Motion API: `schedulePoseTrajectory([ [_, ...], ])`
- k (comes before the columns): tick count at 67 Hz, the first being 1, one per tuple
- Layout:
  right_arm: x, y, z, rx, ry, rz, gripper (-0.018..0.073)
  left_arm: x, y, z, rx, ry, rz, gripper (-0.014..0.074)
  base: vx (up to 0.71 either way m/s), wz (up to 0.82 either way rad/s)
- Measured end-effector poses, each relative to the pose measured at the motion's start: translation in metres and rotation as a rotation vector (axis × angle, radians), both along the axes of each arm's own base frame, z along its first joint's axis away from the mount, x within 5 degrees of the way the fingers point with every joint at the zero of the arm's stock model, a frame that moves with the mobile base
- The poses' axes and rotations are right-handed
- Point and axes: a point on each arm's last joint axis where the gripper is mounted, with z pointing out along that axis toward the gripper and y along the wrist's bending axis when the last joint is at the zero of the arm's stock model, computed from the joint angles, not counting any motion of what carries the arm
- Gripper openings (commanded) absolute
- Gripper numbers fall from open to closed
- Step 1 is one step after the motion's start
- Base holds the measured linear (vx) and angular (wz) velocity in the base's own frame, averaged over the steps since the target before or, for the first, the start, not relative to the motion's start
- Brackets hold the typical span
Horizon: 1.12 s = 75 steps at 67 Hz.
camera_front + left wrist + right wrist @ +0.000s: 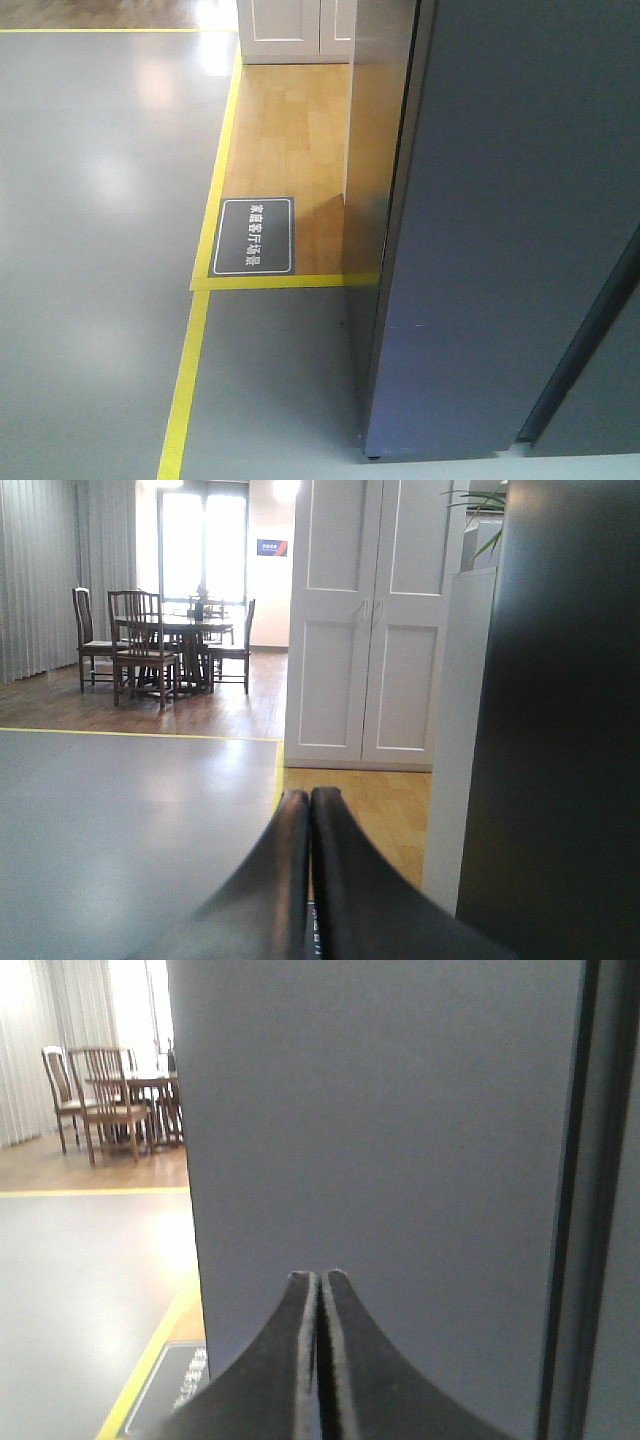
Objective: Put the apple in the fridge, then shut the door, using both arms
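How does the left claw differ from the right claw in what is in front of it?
The left claw faces open floor and a white cabinet, with the dark fridge to one side; the right claw points straight at the fridge's grey panel. A seam of light shows between the right claw's pads, and one on the left too. Both are shut and hold nothing.

One fridge (pixel 500 250), one floor sign (pixel 254 236), one white two-door cabinet (pixel 370 630), one dining table (pixel 185 625), several chairs (pixel 140 645)
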Motion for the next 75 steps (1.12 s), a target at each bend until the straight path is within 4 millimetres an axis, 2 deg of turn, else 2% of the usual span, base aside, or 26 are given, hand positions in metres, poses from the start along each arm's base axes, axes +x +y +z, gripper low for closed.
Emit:
schedulePoseTrajectory([
  [75,0.0001,0.0,-0.0011,-0.004,0.008,0.0,-0.0003,0.0,0.0,-0.0001,0.0,0.001,0.0,-0.0006,0.0,0.0],
])
